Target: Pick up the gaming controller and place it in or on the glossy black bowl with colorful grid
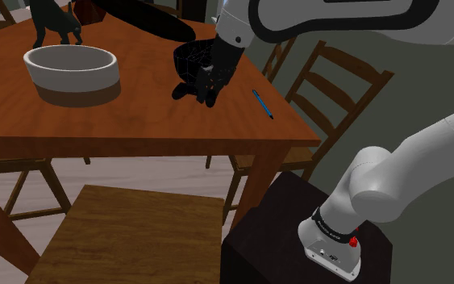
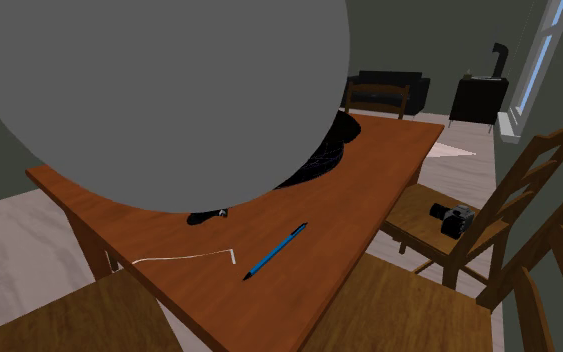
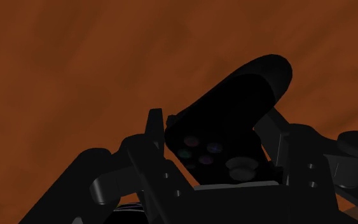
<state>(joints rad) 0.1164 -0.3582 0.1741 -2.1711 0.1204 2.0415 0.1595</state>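
Grasp step: pincer (image 3: 215, 130) clasps gaming controller (image 3: 234, 102), low over desk (image 1: 136, 121). Next move, likely: lift, short carry to black bowl (image 1: 186, 58) just beside, release.

White arm (image 1: 406, 169) reaches down, jaws clasping the controller (image 3: 225, 121).

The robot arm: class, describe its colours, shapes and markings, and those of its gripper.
The arm has smooth, rounded white links with dark bands at the joints. One band near its lower end bears small pale lettering, beside a red dot. The gripper is all black, with two blocky fingers.
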